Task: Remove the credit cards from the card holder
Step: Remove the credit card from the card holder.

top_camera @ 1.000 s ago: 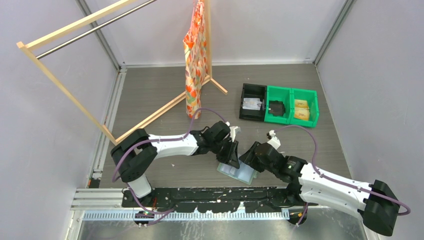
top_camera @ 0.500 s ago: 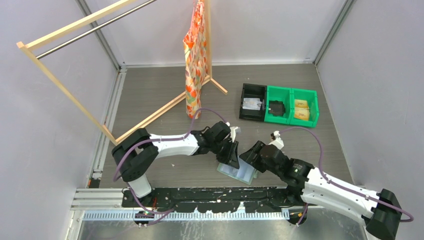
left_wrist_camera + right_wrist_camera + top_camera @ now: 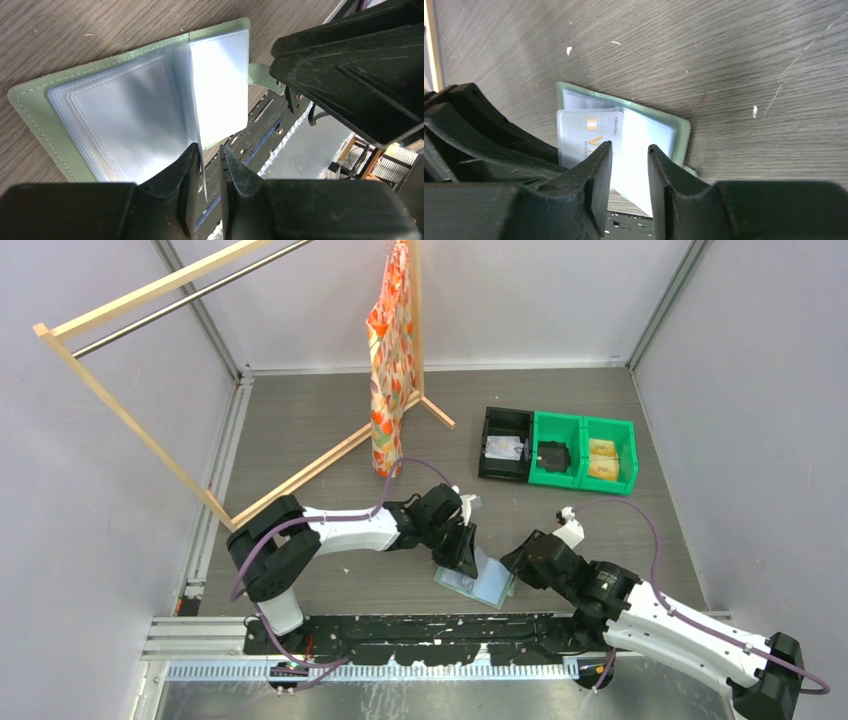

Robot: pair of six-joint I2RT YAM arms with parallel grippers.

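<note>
Card holder (image 3: 482, 583) lies open, left claw (image 3: 210, 150) slightly open around its clear leaf, right claw (image 3: 630, 147) apart near it, bins (image 3: 557, 417) well behind.

Sage-green card holder (image 3: 480, 582) lies open on the table (image 3: 330, 430), one clear sleeve (image 3: 220, 95) lifted, card (image 3: 591, 131) inside.

White-and-black arms (image 3: 350, 530), purple cables (image 3: 412, 460)

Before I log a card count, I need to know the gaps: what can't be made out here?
Top view: card holder too small, partly under the left gripper.
Left wrist: glare on the sleeves hides what they hold.
Right wrist: the right gripper covers part of the card.
</note>
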